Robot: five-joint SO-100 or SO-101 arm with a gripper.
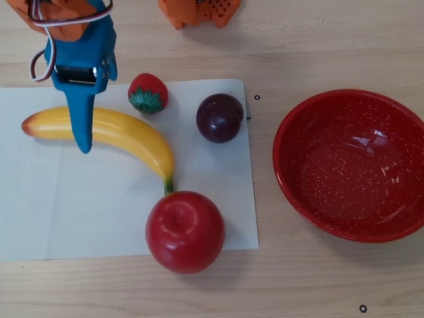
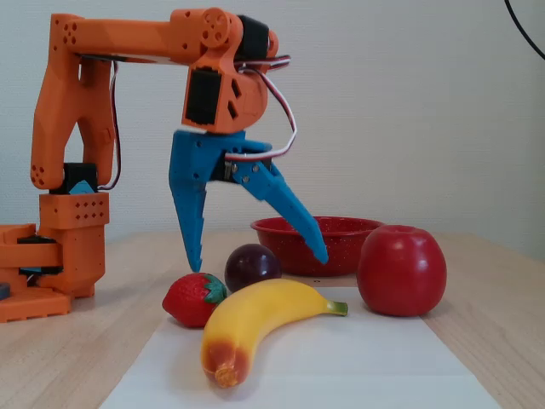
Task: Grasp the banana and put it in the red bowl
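Note:
The yellow banana (image 1: 132, 139) lies on a white sheet, its orange-red tip at the left in the overhead view and its green stem against the apple. In the fixed view the banana (image 2: 255, 319) lies nearest the camera. My blue gripper (image 1: 83, 116) hangs open over the banana's orange-tipped half, one finger crossing it in the overhead view. In the fixed view the gripper (image 2: 255, 260) has its jaws spread wide, tips above the fruit, holding nothing. The red speckled bowl (image 1: 351, 165) stands empty at the right on bare wood; in the fixed view the bowl (image 2: 341, 243) is at the back.
A strawberry (image 1: 148, 93) and a dark plum (image 1: 219, 117) lie just beyond the banana. A red apple (image 1: 185, 232) touches the banana's stem. The white sheet (image 1: 40, 218) covers the left of the table. The orange arm base (image 2: 51, 256) stands at the left in the fixed view.

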